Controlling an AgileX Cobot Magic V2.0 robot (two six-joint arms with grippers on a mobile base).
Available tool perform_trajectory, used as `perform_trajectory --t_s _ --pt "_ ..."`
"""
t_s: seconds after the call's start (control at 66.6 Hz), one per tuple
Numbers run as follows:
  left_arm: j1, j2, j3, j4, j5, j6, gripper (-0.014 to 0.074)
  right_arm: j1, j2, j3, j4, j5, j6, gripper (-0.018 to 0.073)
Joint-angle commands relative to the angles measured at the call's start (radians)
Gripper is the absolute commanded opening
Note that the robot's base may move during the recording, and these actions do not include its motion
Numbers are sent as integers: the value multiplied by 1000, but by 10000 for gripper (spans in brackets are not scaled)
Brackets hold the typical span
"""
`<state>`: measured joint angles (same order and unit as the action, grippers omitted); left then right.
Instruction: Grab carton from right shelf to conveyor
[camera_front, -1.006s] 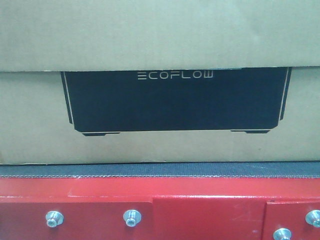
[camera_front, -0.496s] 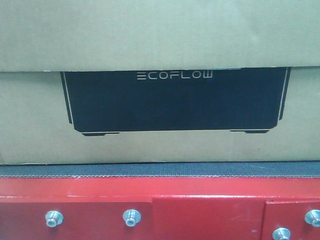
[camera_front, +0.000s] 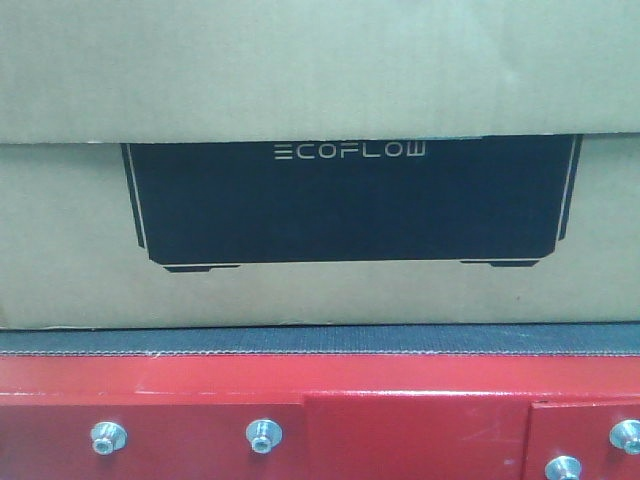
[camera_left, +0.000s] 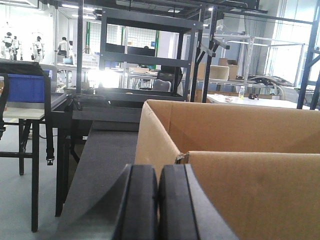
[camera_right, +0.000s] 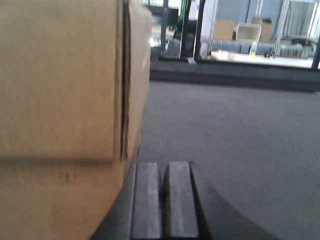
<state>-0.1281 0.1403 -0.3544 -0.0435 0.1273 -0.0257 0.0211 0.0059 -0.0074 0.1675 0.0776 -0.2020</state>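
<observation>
Two closed grippers flank the carton (camera_front: 320, 290) resting on conveyor (camera_front: 320, 385): left gripper (camera_left: 157, 200) beside its left wall, right gripper (camera_right: 164, 200) beside its right.

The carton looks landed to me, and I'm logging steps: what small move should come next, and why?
Probably draw both arms outward. The carton rests on the conveyor belt, with the shut left gripper and right gripper flanking its sides.

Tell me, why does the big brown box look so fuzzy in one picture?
In the right wrist view the carton sits very close to the camera, so it blurs; the front view is soft and greenish too; in the left wrist view the carton is sharper, with bright window glare behind.
</observation>
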Motion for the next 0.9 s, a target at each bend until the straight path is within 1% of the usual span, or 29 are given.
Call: perform_trajectory --t_s 0.0,0.03,0.105,0.15,0.886 --pt "-6 -4 1 2 -20 -2 2 -5 -6 7 -14 -48 16 -78" --pt "-6 -4 1 2 -20 -2 2 -5 -6 7 -21 -34 39 -78" --pt "-6 -4 1 2 -20 -2 2 -5 -6 7 -61 -50 86 -78" --pt "-6 -4 1 2 -20 -2 2 -5 -6 7 -71 -56 86 -78" --pt "-6 -4 1 2 -20 -2 2 -5 -6 7 -71 -58 86 -78"
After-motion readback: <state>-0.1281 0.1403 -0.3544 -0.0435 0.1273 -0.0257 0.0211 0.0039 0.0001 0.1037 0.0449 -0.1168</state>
